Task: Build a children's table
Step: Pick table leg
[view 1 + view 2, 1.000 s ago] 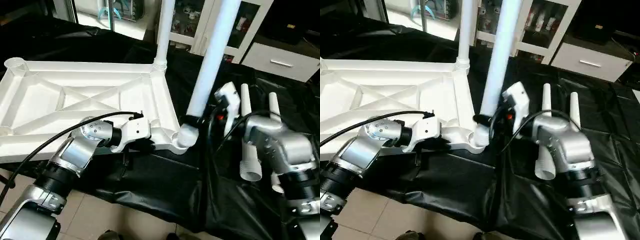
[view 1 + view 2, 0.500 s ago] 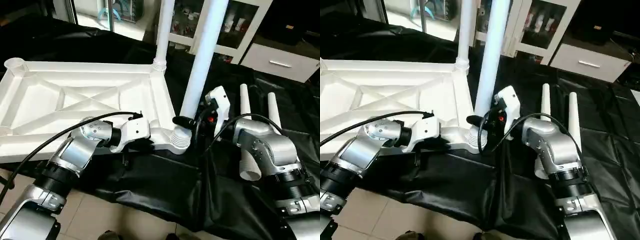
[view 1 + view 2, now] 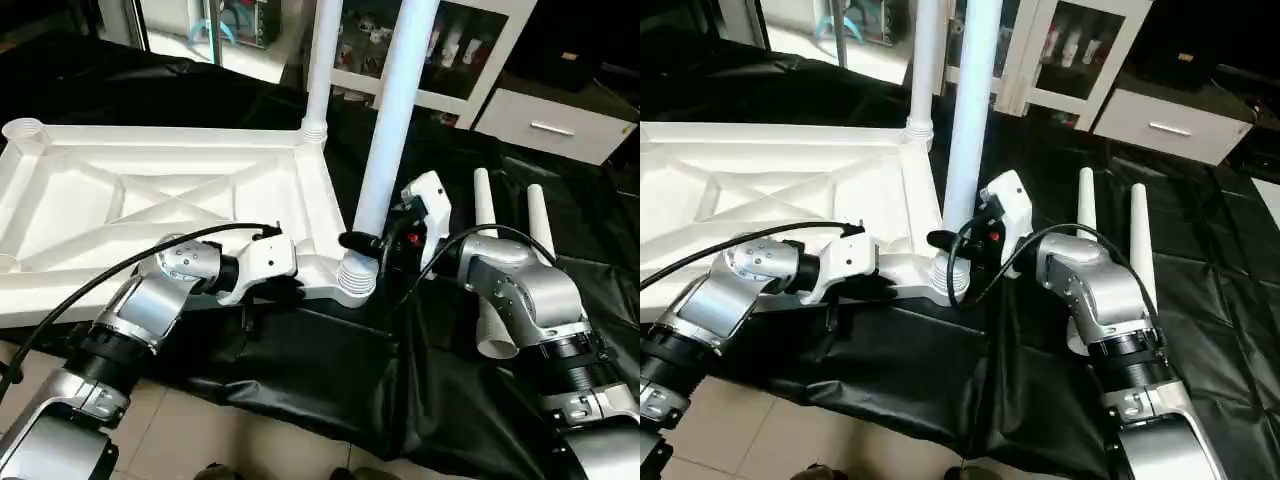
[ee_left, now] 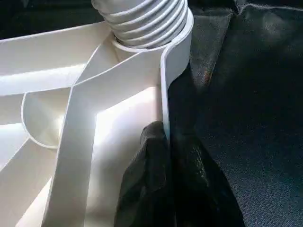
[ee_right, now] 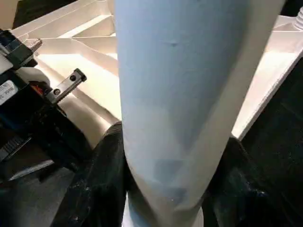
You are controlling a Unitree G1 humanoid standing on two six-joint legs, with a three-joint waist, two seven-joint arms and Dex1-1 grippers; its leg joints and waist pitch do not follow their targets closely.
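End effector (image 4: 168, 182) astride tabletop rim (image 4: 164, 85) (pinching)

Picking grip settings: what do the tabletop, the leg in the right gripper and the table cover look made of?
Tabletop: white moulded plastic, semi-gloss, by its thin ribs and soft highlights.
Leg in the right gripper: likely the same plastic, smooth, with moulded threads at its base.
Cover: black sheet, probably thin plastic film or coated fabric; wrinkled, with a faint sheen.

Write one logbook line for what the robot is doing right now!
step: seating second leg | left pincer: shut on white plastic tabletop rim | right pincer: shut on long white tapered leg, upright in near corner socket
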